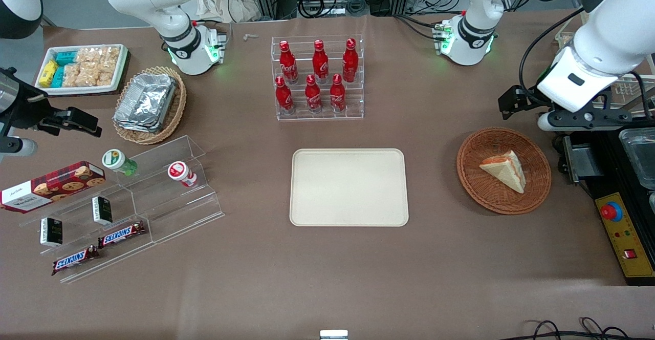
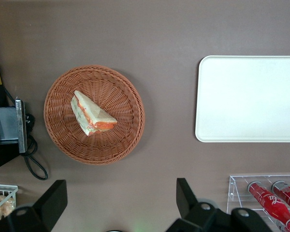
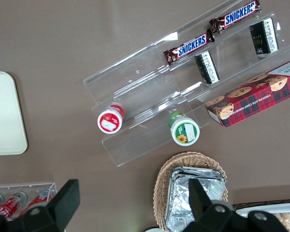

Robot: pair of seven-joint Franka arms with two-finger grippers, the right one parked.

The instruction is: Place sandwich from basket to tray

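Toward the working arm's end of the table, we see the sandwich (image 1: 505, 170) lying in the basket (image 1: 504, 203), a triangular wedge of white bread with a red, orange and green stripe along its cut edge. It rests on one flat face, nothing touching it. The basket is round, shallow and woven of reddish-brown wicker, and holds only the sandwich.

We find the gripper (image 2: 122, 202) above bare tabletop beside the basket, well clear of the sandwich, its two dark fingers (image 2: 51, 200) spread wide with nothing between them. In the front view the fingers can be seen too, spread open.

Near the middle of the table lies the tray (image 1: 349, 187), a flat cream rectangle with rounded corners and a low rim, well apart from the basket and bare. The wrist view cuts off one of its ends.

Farther from the front camera than the tray stands a clear stepped rack (image 1: 318, 78) holding six red bottles (image 1: 320, 62) in two rows of three.

Beside the basket, at the table's edge, we note a black and yellow control box (image 1: 624, 237) with a red button; the frame cuts it off.
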